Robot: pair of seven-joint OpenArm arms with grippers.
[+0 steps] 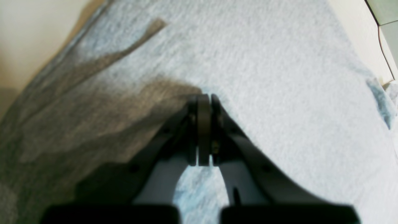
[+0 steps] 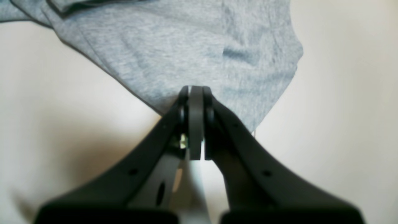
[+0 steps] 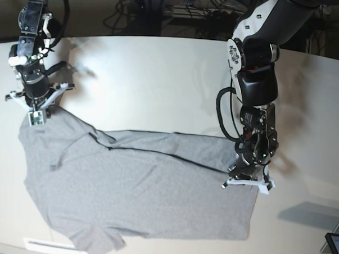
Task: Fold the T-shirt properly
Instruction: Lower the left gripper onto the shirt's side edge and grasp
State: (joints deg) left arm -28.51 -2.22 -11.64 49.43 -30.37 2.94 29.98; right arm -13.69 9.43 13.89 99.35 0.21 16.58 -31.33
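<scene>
Shirt [image 3: 138, 199] is lying plain side up on the table [image 3: 160, 76], w/ a long crease running across its upper part. Left gripper [image 3: 247, 176] is sitting at the shirt's edge on base view's right, jaws shut and empty over the cloth; wrist cam shows its tips [image 1: 203, 99] above grey fabric. Right gripper [image 3: 35, 107] is hovering above the shirt's far corner on view's left, fingers [image 2: 196, 93] shut and empty.
</scene>
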